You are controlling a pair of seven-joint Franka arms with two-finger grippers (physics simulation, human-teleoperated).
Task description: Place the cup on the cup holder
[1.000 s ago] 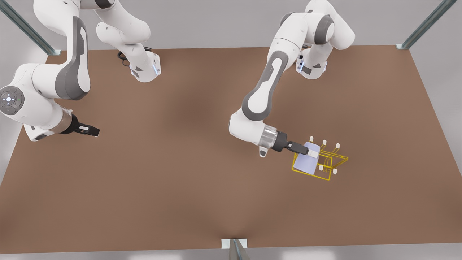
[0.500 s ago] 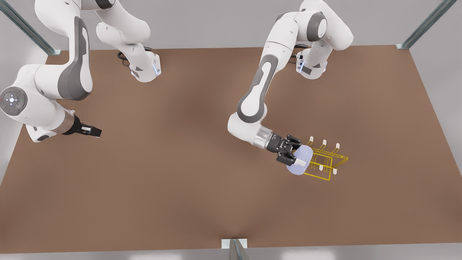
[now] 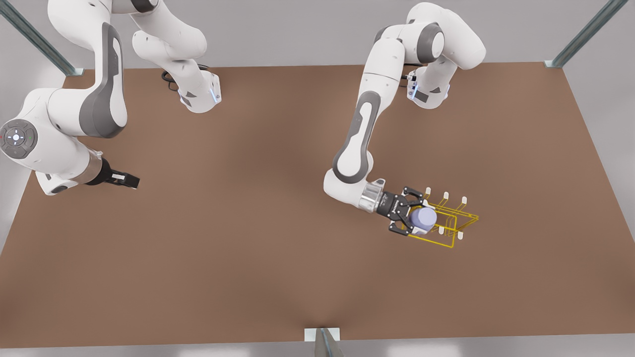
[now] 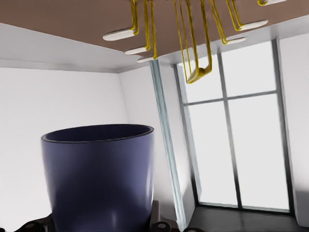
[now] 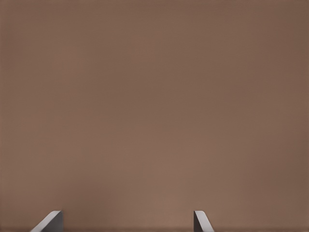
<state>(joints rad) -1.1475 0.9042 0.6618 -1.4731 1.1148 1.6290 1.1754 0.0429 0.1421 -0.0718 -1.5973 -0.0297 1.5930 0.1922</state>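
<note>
My left gripper (image 3: 415,218), on the arm at the front view's right, is shut on the cup (image 3: 424,217). The cup is held mouth-down over the end of the yellow wire cup holder (image 3: 452,221) nearest the arm, close to one white-capped prong. In the left wrist view the cup (image 4: 101,179) looks dark blue and fills the foreground, with the cup holder (image 4: 193,43) and its prongs beyond it. My right gripper (image 3: 130,180) waits open above the table at the front view's left, and its fingertips (image 5: 51,221) stand wide apart over bare brown surface.
The brown table (image 3: 258,223) spreads wide between the two arms. Both arm bases stand along its far edge. Metal frame posts rise at the far corners, and a bracket (image 3: 322,337) sits at the near edge's middle.
The left wrist has rolled, turning the cup from lying on its side to mouth-down. It has also shifted slightly toward the cup holder's prongs. The right arm has barely moved.
</note>
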